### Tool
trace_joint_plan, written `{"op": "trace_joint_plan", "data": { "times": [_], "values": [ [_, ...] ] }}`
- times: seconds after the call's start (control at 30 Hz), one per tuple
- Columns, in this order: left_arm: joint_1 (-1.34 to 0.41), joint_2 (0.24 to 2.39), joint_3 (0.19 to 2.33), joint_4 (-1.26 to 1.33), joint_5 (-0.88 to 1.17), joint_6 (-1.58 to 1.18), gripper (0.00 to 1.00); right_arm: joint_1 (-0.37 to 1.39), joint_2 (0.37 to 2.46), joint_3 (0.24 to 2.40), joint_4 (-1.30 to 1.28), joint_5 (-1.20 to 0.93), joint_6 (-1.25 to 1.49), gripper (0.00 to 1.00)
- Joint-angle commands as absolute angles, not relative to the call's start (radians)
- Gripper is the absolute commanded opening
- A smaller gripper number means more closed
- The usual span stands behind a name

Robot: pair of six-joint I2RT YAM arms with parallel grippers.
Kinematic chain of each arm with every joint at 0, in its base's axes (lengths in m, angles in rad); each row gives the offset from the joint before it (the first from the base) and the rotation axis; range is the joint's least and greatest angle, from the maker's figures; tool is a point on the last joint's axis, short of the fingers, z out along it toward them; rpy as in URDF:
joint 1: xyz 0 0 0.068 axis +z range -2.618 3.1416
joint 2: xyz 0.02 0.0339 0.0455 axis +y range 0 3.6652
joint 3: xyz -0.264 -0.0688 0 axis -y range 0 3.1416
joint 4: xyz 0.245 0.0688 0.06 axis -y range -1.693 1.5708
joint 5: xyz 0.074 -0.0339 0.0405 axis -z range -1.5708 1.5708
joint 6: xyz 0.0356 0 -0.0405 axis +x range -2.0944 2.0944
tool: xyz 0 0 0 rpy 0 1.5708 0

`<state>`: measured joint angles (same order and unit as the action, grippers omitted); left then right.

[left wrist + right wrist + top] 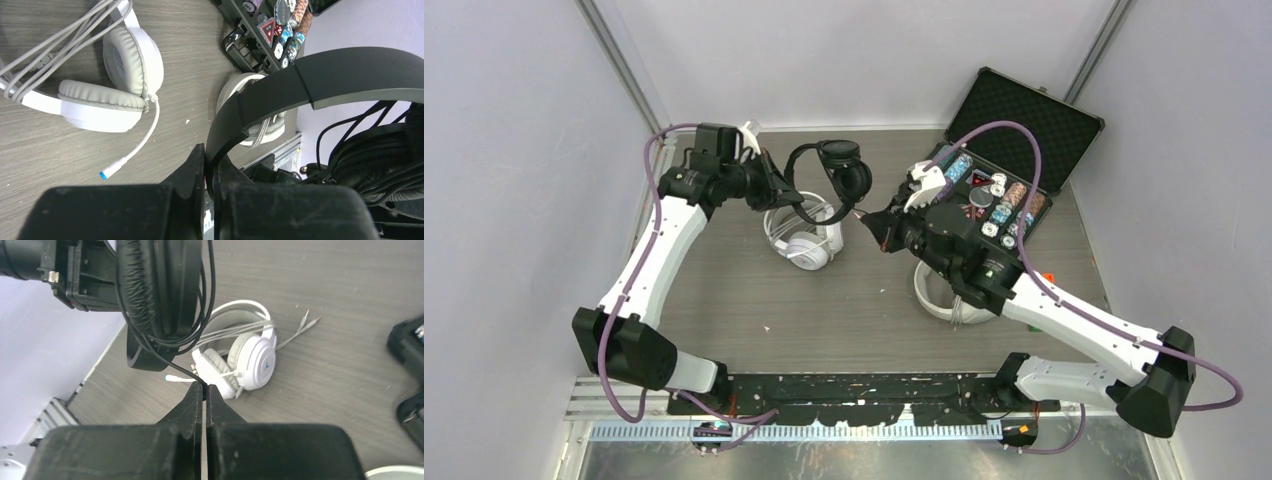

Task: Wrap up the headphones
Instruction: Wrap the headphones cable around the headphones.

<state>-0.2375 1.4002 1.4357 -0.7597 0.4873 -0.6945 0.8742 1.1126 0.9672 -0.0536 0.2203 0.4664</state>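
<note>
Firmly, fingers (196,167) pinch headband (300,85) left, cable (185,372) right

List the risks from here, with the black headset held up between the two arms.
1. The right tool pinches the black cable only at its very tip, so a pull while wrapping may slip the cable loose or strain it.
2. The left tool clamps the black headset by a narrow part of its headband. The headset may twist or drop towards the white headset lying on the table.
</note>
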Motion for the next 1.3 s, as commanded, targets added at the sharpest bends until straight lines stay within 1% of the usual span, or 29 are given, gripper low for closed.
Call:
{"op": "trace_joint_plan", "data": {
  "times": [0.0, 0.13, 0.23, 0.3, 0.37, 0.47, 0.6, 0.83, 0.9, 1.27],
  "values": [
    [-0.229, 1.400, 1.499, -0.766, 0.567, -0.670, 0.00, 0.869, 1.050, 0.901, 0.024, 0.283, 0.227, 0.00],
    [-0.229, 1.409, 1.493, -0.736, 0.689, -0.666, 0.00, 0.870, 1.005, 0.788, 0.191, 0.275, 0.149, 0.00],
    [-0.230, 1.404, 1.491, -0.761, 0.699, -0.648, 0.00, 0.870, 1.001, 0.740, 0.303, 0.260, 0.096, 0.00],
    [-0.230, 1.398, 1.482, -0.763, 0.706, -0.646, 0.00, 0.869, 1.020, 0.724, 0.362, 0.221, 0.041, 0.00],
    [-0.235, 1.395, 1.475, -0.762, 0.732, -0.646, 0.00, 0.869, 1.044, 0.703, 0.466, 0.212, -0.005, 0.00],
    [-0.242, 1.396, 1.464, -0.763, 0.770, -0.649, 0.00, 0.870, 1.076, 0.693, 0.556, 0.201, -0.062, 0.00],
    [-0.249, 1.395, 1.451, -0.797, 0.767, -0.632, 0.00, 0.869, 1.107, 0.680, 0.666, 0.155, -0.105, 0.05],
    [-0.249, 1.396, 1.438, -0.816, 0.742, -0.636, 0.00, 0.869, 1.124, 0.677, 0.696, 0.096, -0.141, 0.17],
    [-0.250, 1.398, 1.439, -0.816, 0.740, -0.646, 0.00, 0.869, 1.131, 0.682, 0.694, 0.093, -0.159, 0.19],
    [-0.250, 1.384, 1.437, -0.825, 0.706, -0.670, 0.00, 0.870, 1.191, 0.691, 0.779, 0.061, -0.130, 0.20]
  ]
}}
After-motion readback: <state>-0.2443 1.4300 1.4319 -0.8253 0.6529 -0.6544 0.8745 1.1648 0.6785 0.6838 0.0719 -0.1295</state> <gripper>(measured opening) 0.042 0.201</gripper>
